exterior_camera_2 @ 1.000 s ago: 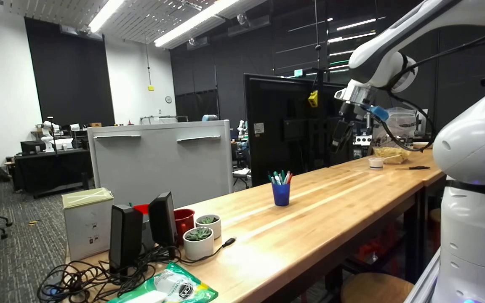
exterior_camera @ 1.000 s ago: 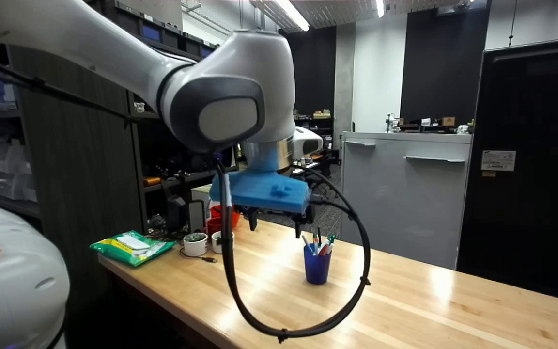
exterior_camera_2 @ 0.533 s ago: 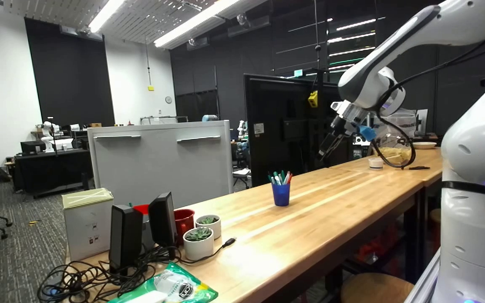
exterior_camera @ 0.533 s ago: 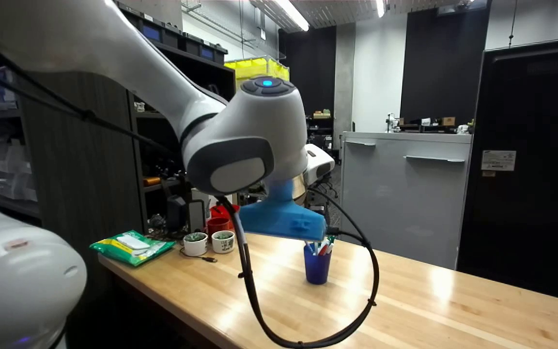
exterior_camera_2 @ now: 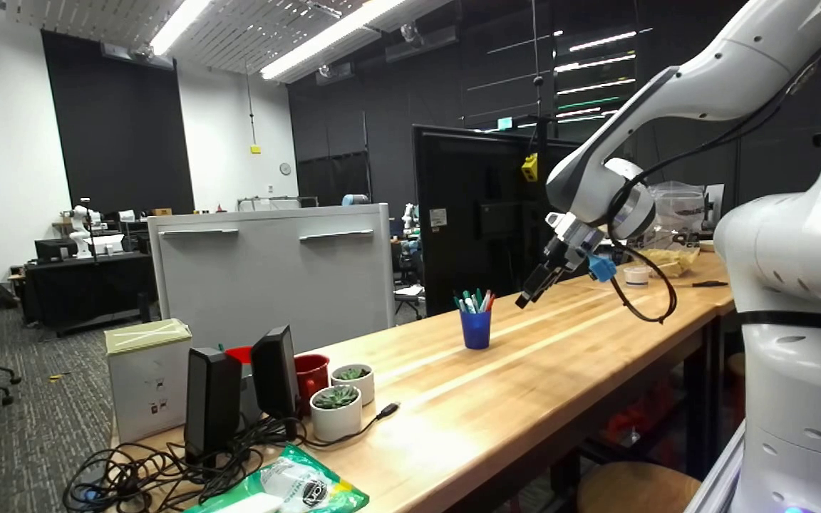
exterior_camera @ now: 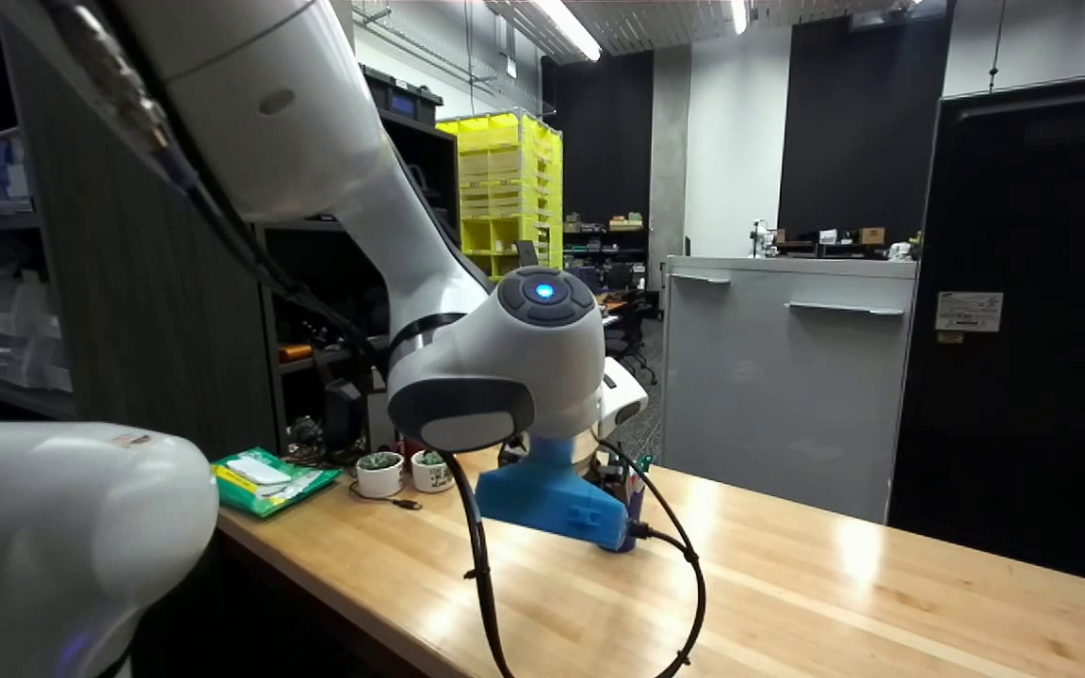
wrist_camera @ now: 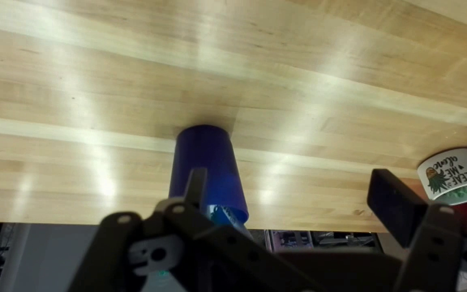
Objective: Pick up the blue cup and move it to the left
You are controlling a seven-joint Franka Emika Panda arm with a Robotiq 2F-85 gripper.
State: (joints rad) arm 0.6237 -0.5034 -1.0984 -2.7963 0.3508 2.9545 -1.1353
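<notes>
The blue cup [exterior_camera_2: 476, 330] stands upright on the wooden table [exterior_camera_2: 524, 363] with several pens poking from its top. In an exterior view the cup [exterior_camera: 637, 507] is mostly hidden behind the blue mount on my wrist. My gripper [exterior_camera_2: 524, 302] is above the table and beside the cup, tilted down toward it, apart from it in that view. In the wrist view, which stands upside down, my gripper [wrist_camera: 292, 184] is open with nothing between its fingers. One finger overlaps the cup [wrist_camera: 209, 162] there; the cup is not centred between the fingers.
White plant pots [exterior_camera_2: 337, 413], a red mug [exterior_camera_2: 312, 374], black speakers [exterior_camera_2: 212, 402], a tangled cable [exterior_camera_2: 140, 463] and a green packet [exterior_camera_2: 311, 481] stand at one table end. A small white tub [exterior_camera_2: 636, 276] and a clear bag [exterior_camera_2: 670, 260] are at the opposite end.
The arm has come down and moved toward the blue cup, and the gripper has tilted. The blue wrist mount now covers most of the cup in an exterior view. The cup has not moved.
</notes>
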